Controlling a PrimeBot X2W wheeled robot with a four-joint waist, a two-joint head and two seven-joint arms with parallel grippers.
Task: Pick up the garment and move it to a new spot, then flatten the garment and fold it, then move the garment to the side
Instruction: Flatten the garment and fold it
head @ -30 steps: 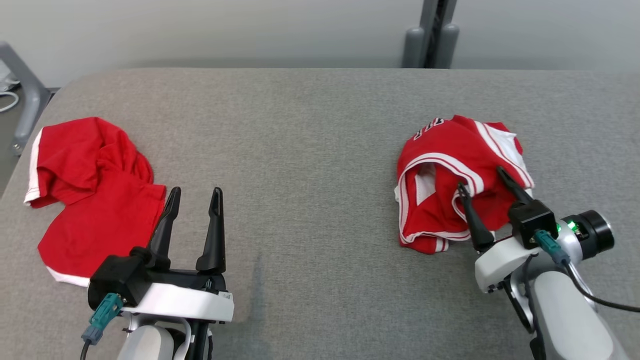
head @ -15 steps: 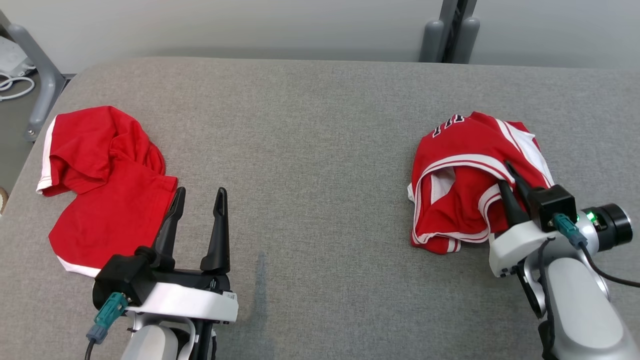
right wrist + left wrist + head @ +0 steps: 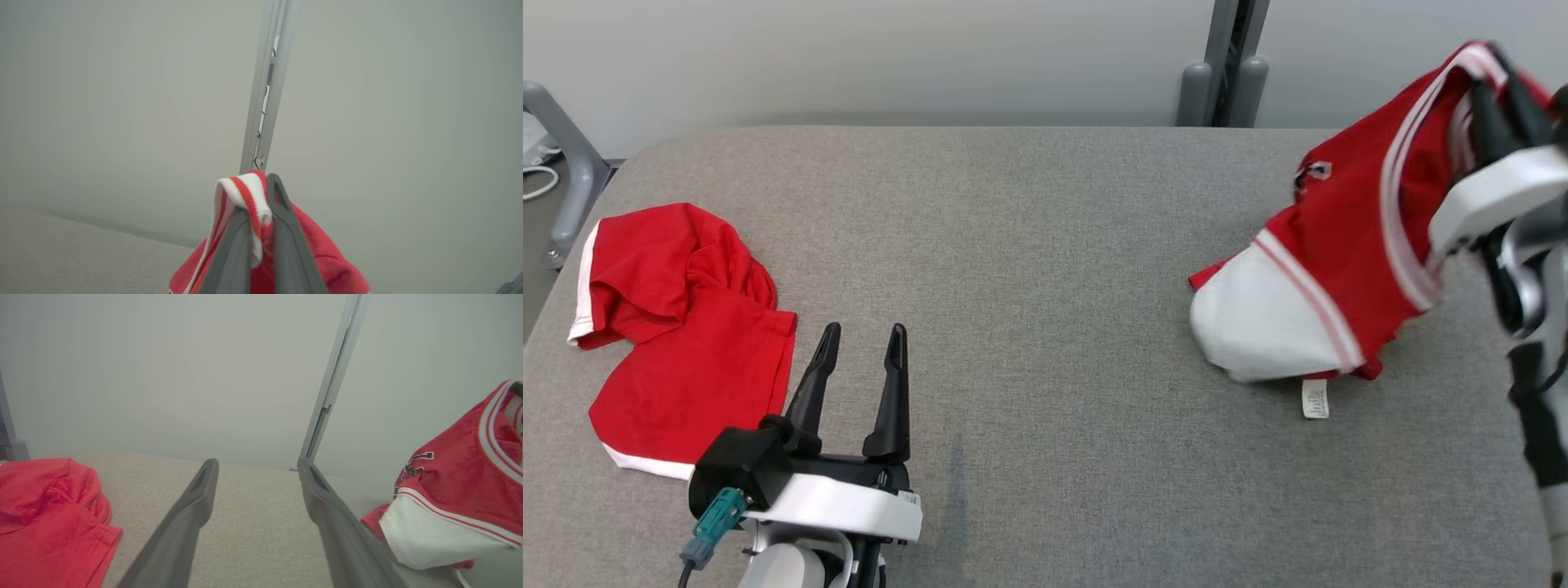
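My right end effector [image 3: 261,204] is clenched tight on the striped edge of the red and white shirt [image 3: 1347,245] and holds it up high on my right side. The shirt's white bottom end hangs down to the gray tabletop [image 3: 1029,286]. My left end effector [image 3: 864,328] is released, with nothing in it, just beside another red shirt [image 3: 678,327] that lies crumpled on the left.
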